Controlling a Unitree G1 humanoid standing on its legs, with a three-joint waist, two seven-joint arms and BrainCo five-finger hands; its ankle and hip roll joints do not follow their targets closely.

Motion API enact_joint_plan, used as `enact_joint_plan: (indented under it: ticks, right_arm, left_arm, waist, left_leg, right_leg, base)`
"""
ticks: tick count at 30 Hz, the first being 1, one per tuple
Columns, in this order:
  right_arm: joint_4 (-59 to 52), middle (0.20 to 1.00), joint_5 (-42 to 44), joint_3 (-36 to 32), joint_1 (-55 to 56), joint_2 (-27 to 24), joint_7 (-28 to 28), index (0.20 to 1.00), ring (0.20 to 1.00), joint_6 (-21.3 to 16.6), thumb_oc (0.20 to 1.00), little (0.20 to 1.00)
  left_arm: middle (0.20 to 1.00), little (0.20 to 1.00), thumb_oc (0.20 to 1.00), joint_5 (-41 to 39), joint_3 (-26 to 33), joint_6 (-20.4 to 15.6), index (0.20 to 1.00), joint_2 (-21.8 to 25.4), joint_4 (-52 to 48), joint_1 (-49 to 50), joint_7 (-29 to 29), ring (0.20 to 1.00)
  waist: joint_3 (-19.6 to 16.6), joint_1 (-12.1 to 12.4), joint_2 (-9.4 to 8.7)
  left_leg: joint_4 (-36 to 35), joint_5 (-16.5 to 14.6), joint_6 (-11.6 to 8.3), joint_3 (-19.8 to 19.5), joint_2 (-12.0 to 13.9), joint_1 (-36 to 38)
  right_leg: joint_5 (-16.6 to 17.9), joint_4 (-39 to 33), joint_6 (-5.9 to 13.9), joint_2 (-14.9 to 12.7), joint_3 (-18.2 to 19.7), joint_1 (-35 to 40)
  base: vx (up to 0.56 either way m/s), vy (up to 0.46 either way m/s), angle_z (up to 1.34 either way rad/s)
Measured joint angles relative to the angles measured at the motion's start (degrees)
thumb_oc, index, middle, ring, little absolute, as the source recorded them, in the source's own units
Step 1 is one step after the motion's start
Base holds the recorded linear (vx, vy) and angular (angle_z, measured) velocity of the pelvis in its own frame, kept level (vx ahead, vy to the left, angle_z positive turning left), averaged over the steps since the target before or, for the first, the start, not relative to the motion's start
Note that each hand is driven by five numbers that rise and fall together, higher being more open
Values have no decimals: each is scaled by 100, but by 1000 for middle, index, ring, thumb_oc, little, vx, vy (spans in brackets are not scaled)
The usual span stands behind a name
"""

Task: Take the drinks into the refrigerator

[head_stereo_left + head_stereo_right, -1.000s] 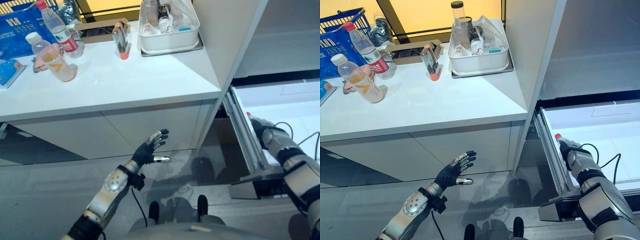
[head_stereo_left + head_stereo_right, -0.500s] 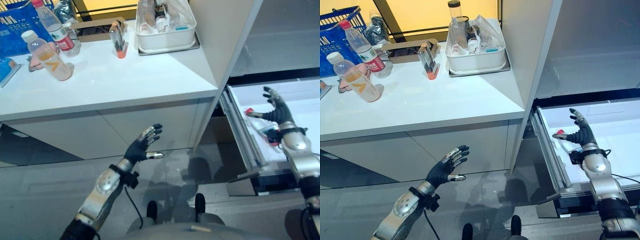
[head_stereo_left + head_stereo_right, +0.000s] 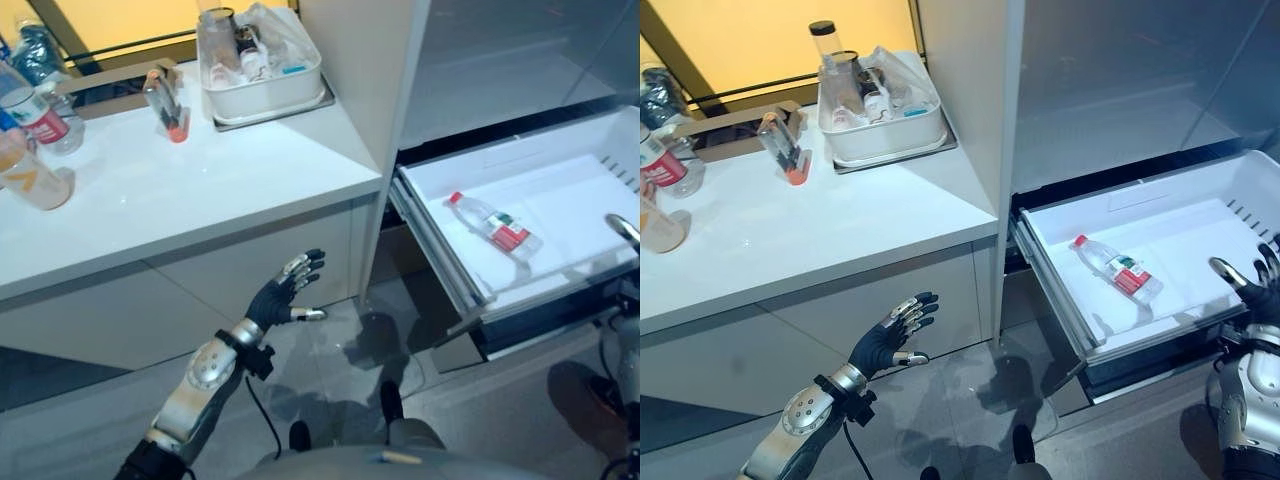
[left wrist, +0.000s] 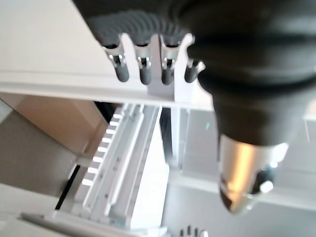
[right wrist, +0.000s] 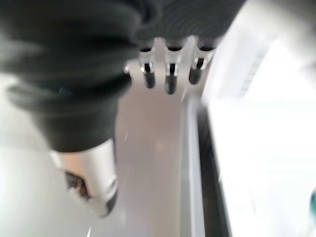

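A clear water bottle (image 3: 492,228) with a red cap and red label lies on its side in the pulled-out white refrigerator drawer (image 3: 1185,235). My right hand (image 3: 1252,283) hovers open at the drawer's front right corner, apart from the bottle, its fingers (image 5: 170,75) straight. My left hand (image 3: 284,297) hangs open and empty in front of the cabinet below the white counter (image 3: 200,190). Two more drink bottles stand at the counter's far left: one with a red label (image 3: 35,118) and one with pale orange liquid (image 3: 25,177).
A white tub (image 3: 265,97) of jars and packets sits at the counter's back right, beside the refrigerator's white side wall (image 3: 365,90). A small clear container with an orange base (image 3: 168,105) and a cardboard box (image 3: 105,78) stand nearby. The open drawer juts out over the floor.
The camera has swung to the right. My right hand has drawn back from the bottle to the drawer's front right corner, leaving the bottle lying in the drawer. The left hand holds its pose.
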Motion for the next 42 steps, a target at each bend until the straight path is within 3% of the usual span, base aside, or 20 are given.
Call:
enact_joint_plan:
  ticks: [9, 14, 15, 16, 17, 23, 27, 29, 35, 42]
  right_arm:
    - [1180, 1000, 348, -427, 648, 28, -269, 1000, 1000, -99, 1000, 1000]
    - [2410, 1000, 140, -285, 825, 103, -237, 1000, 1000, 183, 1000, 1000]
    - [2561, 583, 96, -230, 847, 153, -226, 583, 583, 236, 583, 583]
    - [2748, 366, -89, -31, 873, 212, -213, 366, 366, 420, 366, 366]
    - [2781, 200, -188, 79, 884, 215, -190, 200, 200, 507, 200, 200]
    - [2300, 200, -1550, 1085, 792, 269, 3, 200, 200, 797, 200, 200]
    - [2080, 200, -2209, 1715, 410, 264, -44, 200, 200, 924, 200, 200]
    - [1849, 200, -2783, 2434, -11, 236, -34, 200, 200, 1048, 200, 200]
    - [1687, 200, -3330, 2855, -333, 100, -55, 200, 200, 1400, 200, 200]
    - [1240, 200, -3515, 3349, -798, -89, 18, 200, 200, 1424, 200, 200]
  left_arm:
    - [1000, 1000, 1000, 7, -3, -11, 1000, -62, 153, 24, -19, 1000]
    - [1000, 1000, 1000, 104, -9, -13, 1000, -192, 273, 22, -21, 1000]
    - [1000, 1000, 1000, 103, -6, -12, 1000, -233, 335, 18, -21, 1000]
    - [1000, 1000, 1000, 104, -9, -6, 1000, -254, 410, 37, -25, 1000]
    - [1000, 1000, 1000, 105, -9, -2, 1000, -247, 431, 46, -28, 1000]
    - [1000, 1000, 1000, 103, -21, 8, 1000, -278, 473, 129, -98, 1000]
    - [1000, 1000, 1000, 105, -78, 8, 1000, -283, 569, 115, -127, 1000]
    - [1000, 1000, 1000, 113, -84, 7, 1000, -283, 604, 165, -117, 1000]
    - [1000, 1000, 1000, 350, -51, -20, 1000, -260, 728, 240, -10, 1000]
    - [1000, 1000, 1000, 498, -63, -34, 1000, -241, 766, 239, -6, 1000]
  waist:
    - [-371, -227, 86]
    - [-427, -229, 74]
    - [-436, -228, 74]
    - [-448, -228, 91]
    - [-451, -242, 97]
    - [-471, -338, 136]
    - [-488, -202, 153]
    - [-488, -4, 154]
    - [-475, 122, 107]
    - [-480, 152, 99]
  left_leg:
    - [-27, -103, 70, 349, -61, 90]
    - [-32, -128, 97, 497, -101, 135]
    - [-32, -133, 106, 498, -102, 139]
    - [-33, -138, 109, 510, -110, 141]
    - [-34, -144, 113, 519, -114, 141]
    - [-35, -144, 120, 540, -121, 149]
    - [-29, -133, 107, 538, -117, 156]
    - [-35, -140, 120, 511, -103, 170]
    - [-35, -136, 117, 449, -90, 233]
    - [-33, -110, 89, 301, -41, 220]
  right_leg:
    - [41, -21, 73, -1, 379, -103]
    - [71, -25, 104, -14, 525, -99]
    - [73, -23, 106, -17, 528, -95]
    - [75, -24, 102, -23, 537, -97]
    - [77, -26, 101, -25, 541, -103]
    - [113, -29, 118, -34, 573, -100]
    - [140, -28, 91, -24, 547, -90]
    - [132, -31, 93, -20, 514, -60]
    - [99, -32, 97, -25, 445, 36]
    - [77, -31, 58, -5, 284, 95]
  base:
    - [7, 17, -21]
    - [-14, 17, -15]
    - [-15, 14, -7]
    - [-10, 7, -4]
    - [-20, 3, -7]
    - [4, 6, -1]
    - [-14, -8, 1]
    - [26, -8, 7]
    - [-5, -9, 5]
    - [11, 5, 9]
